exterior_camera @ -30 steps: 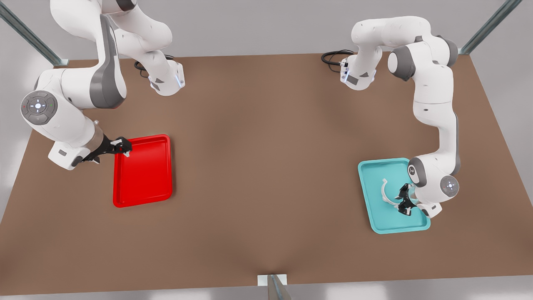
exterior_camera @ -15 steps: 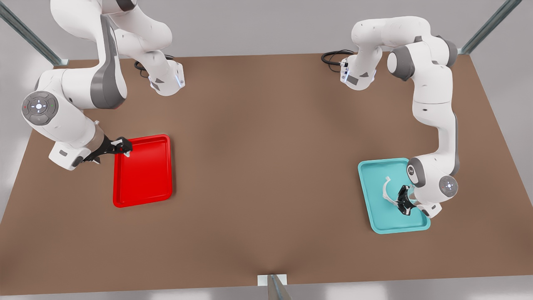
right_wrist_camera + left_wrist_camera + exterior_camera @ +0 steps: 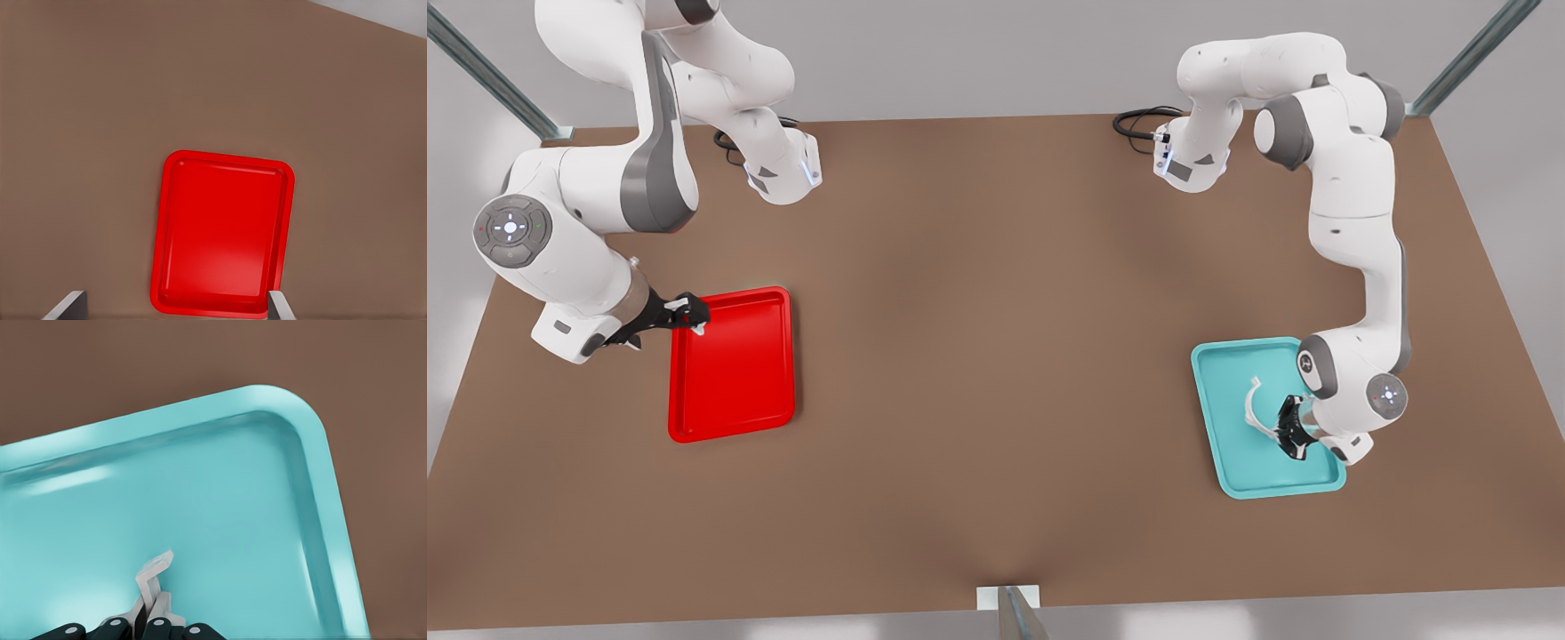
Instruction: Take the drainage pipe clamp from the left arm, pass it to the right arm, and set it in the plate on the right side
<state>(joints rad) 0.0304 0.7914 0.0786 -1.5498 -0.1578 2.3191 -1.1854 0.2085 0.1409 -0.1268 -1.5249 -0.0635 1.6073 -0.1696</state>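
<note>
The left gripper [image 3: 1291, 436] hangs low over the teal tray [image 3: 1232, 476], on the front view's right. Its two black fingers [image 3: 155, 628] are drawn in narrow and pinch one end of the drainage pipe clamp [image 3: 1254, 407]. In the left wrist view a short white tab of the clamp sticks out just past the fingertips, with the tray floor right behind it. From the grip, the thin white half-ring curves away across the tray's middle toward the far rim. Whether the clamp's free end touches the tray floor cannot be told. The left arm [image 3: 1352, 222] rises from this gripper along the tray's outer side and bends back to its base at the far edge of the brown table [image 3: 996, 356].

Well apart, across the table on the front view's left, the right gripper [image 3: 689, 313] hovers well above the table, overlapping the far corner of the plate [image 3: 734, 418] in that view. Its fingers [image 3: 280, 307] stand wide apart: in the right wrist view the two pale tips frame the red plate between them, and nothing is held. The plate lies flat on the table beyond those tips. The right arm [image 3: 578, 222] waits there, reaching in from the table's side edge.
</note>
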